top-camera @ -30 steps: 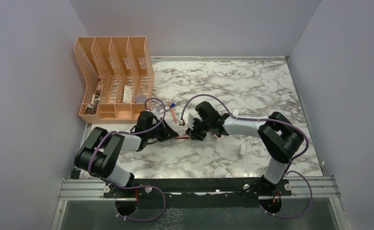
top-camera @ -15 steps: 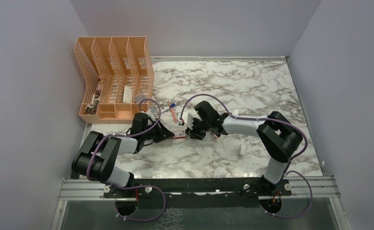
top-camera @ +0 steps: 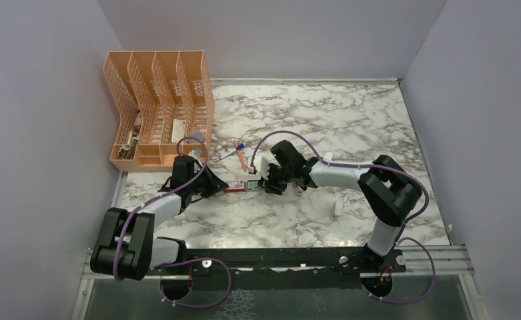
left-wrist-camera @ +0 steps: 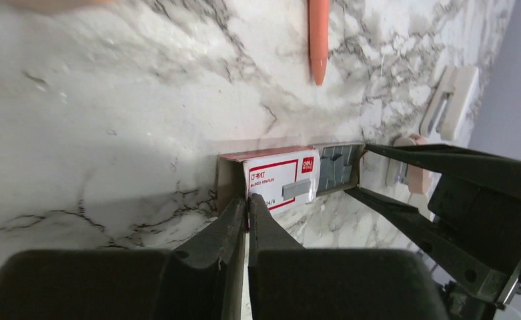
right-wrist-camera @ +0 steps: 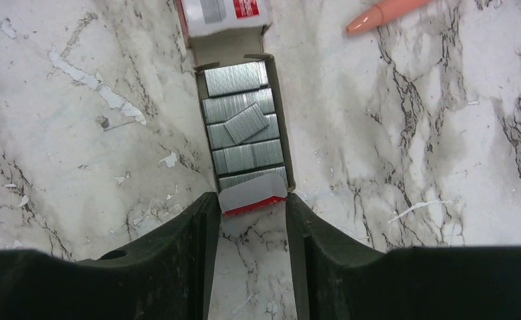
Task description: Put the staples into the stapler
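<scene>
The red-and-white staple box [top-camera: 239,186] lies between my two grippers, slid open. My left gripper [left-wrist-camera: 247,199] is shut on the near edge of the box's sleeve [left-wrist-camera: 281,177]. The grey staples [right-wrist-camera: 244,133] lie bare in the drawn-out tray as several strips, one loose piece askew on top. My right gripper [right-wrist-camera: 249,200] is partly open around the tray's end, a finger against each side by the grey flap. The white stapler [left-wrist-camera: 447,100] lies on the marble beyond the right gripper, held by neither; it shows at the right in the top view [top-camera: 337,205].
An orange pen [top-camera: 242,159] lies just behind the box. An orange desk organiser [top-camera: 157,113] stands at the back left. A short pink block [left-wrist-camera: 417,177] sits beside the right gripper's fingers. Walls close in the table on three sides.
My left gripper has pulled leftward with the sleeve, sliding it off the tray and uncovering more staples. The right gripper has stayed in place on the tray.
</scene>
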You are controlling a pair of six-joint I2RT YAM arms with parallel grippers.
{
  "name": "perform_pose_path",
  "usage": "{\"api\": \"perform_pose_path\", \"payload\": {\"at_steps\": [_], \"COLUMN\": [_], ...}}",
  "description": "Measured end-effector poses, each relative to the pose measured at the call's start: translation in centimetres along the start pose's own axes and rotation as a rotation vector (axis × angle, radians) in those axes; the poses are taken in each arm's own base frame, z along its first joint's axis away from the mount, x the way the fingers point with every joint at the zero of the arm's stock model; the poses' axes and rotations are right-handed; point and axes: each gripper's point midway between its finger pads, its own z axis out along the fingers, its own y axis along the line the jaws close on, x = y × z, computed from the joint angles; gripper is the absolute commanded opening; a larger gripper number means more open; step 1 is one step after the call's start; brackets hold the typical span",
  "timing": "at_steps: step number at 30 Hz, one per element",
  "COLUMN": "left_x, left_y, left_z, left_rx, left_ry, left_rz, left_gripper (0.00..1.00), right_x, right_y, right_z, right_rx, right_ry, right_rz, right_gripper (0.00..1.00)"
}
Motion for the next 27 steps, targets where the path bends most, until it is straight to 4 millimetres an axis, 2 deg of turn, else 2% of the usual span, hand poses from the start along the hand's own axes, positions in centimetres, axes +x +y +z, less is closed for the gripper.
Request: {"api": "perform_pose_path", "payload": {"at_steps": [5, 8, 12, 15, 22, 24, 26, 27], "left_x": [-2.9, -3.7, -3.9, -4.4, -7.6, -8.2, -8.6, -8.7], "left_y": [-0.4, -0.3, 0.3, -0.4, -5.8, -7.1, -7.6, -8.3], "left_z": [-1.2, -1.8, -2.5, -3.3, -6.6, -7.7, -8.4, -9.3], "left_rx": [-0.106, -0.156, -0.228, -0.236, -0.136, -0.108, -0.098, -0.082], "left_ry": [-0.059, -0.072, -0.061, -0.062, -0.182, -0.220, -0.243, -0.270], "left_rz": [0.049, 0.064, 0.073, 0.091, 0.188, 0.216, 0.238, 0.257], "left_gripper": [0.24, 0.38, 0.49, 0.55, 0.62, 0.63, 0.65, 0.66], "right_x": [0.1, 0.2, -0.2, -2.1, -7.6, -8.3, -8.5, -8.4], "right_y": [-0.8, -1.2, -1.6, -2.3, -3.6, -3.4, -3.3, -3.4], "right_z": [-0.2, -0.4, -1.1, -2.8, -8.3, -9.5, -10.6, -11.0], "right_rx": [0.050, 0.085, 0.127, 0.181, 0.284, 0.296, 0.318, 0.335], "right_ry": [0.013, 0.022, 0.017, -0.035, -0.231, -0.270, -0.290, -0.290], "right_rz": [0.032, 0.080, 0.161, 0.232, 0.369, 0.386, 0.430, 0.457], "right_gripper": [0.65, 0.75, 0.78, 0.79, 0.81, 0.81, 0.81, 0.82]}}
